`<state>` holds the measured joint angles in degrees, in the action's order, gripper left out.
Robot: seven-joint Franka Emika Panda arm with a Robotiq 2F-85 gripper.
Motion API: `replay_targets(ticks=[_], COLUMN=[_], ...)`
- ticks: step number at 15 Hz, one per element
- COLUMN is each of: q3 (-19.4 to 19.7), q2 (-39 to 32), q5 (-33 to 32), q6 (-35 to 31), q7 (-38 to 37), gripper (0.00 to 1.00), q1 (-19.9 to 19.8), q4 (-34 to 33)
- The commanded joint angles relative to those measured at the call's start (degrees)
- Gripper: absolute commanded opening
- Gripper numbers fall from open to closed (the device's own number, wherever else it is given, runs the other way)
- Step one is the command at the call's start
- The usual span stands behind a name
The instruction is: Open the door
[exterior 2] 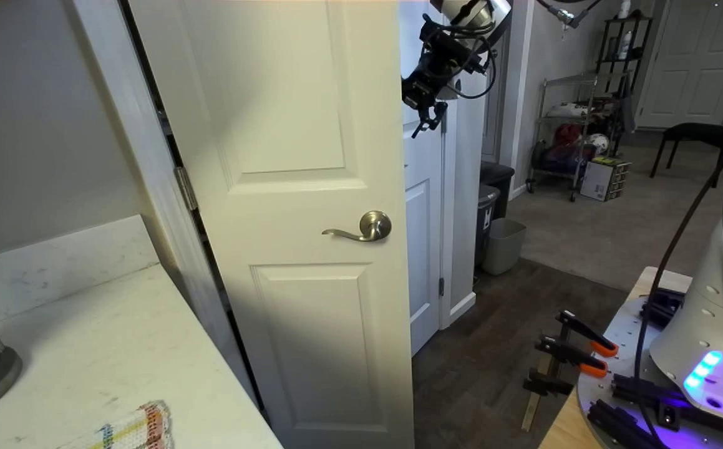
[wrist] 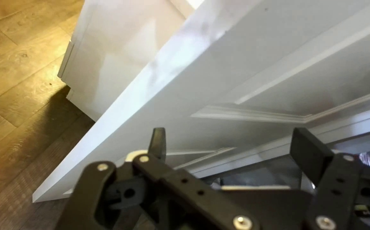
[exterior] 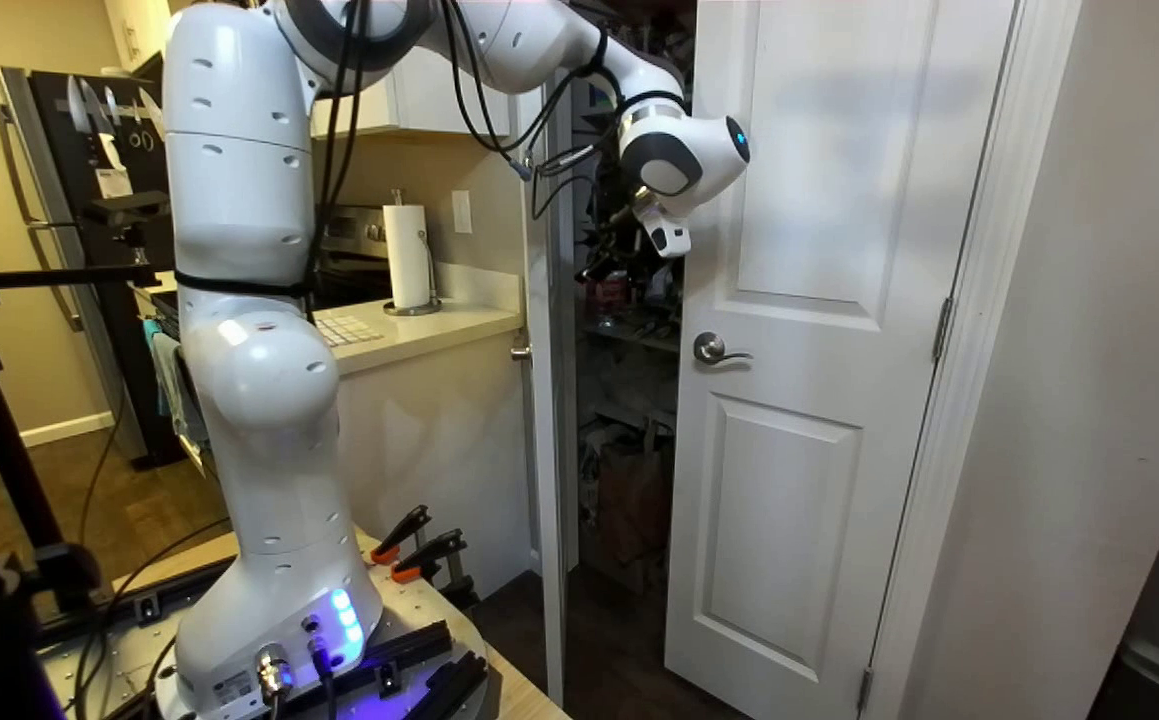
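The door [exterior 2: 299, 243] is a tall white leaf with recessed panels, hinged on its left, in an exterior view. Its silver handle [exterior 2: 370, 226] has a round base and a lever, near the right edge. In an exterior view the door [exterior: 545, 420] shows nearly edge-on and stands open, swung out from the closet. In the wrist view the door [wrist: 178, 105] runs diagonally behind the fingers, bright edge to the left. My gripper [wrist: 231, 140] is open with nothing between its fingers. It hangs beside the door's upper free edge, on the closet side [exterior 2: 430, 118]. Contact cannot be told.
The matching white leaf [exterior: 789, 360] stands ajar on the gripper's far side, its lever handle [exterior: 714, 349] near its left edge. A dark closet with shelves [exterior: 629, 335] lies between the leaves. A counter [exterior: 439, 325] stands beside the door. Clamps [exterior: 429, 550] stick out from the robot's table.
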<state>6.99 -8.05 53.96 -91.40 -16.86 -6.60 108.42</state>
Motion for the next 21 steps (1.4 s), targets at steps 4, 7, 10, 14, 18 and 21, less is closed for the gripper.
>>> replay_targets(ticks=[4,7,10,14,18,21], q3=[-1.93,-2.26,-2.64,-3.89,-4.80,-5.37], q2=[4.00,4.15,4.19,4.40,4.53,4.49], q5=[1.26,0.69,0.75,1.44,1.52,1.38], q6=[3.91,4.89,5.57,5.47,5.21,5.30], q7=[-0.54,-0.32,-0.02,0.61,1.00,1.37], gripper=[1.00,1.00,1.00,1.00,1.00,1.00], q1=[2.12,2.58,2.97,4.22,5.26,5.86], q4=[5.87,6.88,7.94,9.26,10.49,11.40])
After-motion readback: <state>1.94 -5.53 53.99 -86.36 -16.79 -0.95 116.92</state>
